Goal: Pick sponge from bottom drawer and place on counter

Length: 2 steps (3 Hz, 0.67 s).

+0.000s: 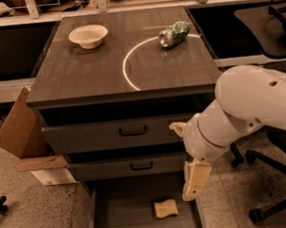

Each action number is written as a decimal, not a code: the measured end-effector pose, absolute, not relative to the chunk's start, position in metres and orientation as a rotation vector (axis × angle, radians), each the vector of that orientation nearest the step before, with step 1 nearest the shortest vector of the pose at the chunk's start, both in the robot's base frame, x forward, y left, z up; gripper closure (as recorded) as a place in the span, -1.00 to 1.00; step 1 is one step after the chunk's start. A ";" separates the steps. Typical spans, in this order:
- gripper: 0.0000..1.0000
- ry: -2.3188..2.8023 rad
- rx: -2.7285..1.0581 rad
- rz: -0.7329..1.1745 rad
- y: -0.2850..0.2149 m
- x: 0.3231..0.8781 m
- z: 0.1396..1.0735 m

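Observation:
The yellow sponge lies flat on the grey floor of the open bottom drawer, right of its middle. My gripper, with pale yellow padded fingers, hangs from the white arm just above the drawer's right rim, up and to the right of the sponge and not touching it. It holds nothing that I can see. The counter is the dark wood-grain cabinet top with a thin white arc.
A white bowl and a lying green can sit on the counter. A cardboard box stands left of the cabinet. Office chair legs are at the right. Two upper drawers with black handles are shut.

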<state>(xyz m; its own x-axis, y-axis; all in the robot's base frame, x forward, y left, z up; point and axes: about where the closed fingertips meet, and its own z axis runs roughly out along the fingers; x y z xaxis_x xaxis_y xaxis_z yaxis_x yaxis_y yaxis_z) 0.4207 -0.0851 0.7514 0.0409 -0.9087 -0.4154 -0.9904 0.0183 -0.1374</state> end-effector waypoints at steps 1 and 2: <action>-1.00 1.915 -1.938 0.285 -0.085 0.421 0.751; -1.00 1.930 -1.926 0.305 -0.082 0.424 0.745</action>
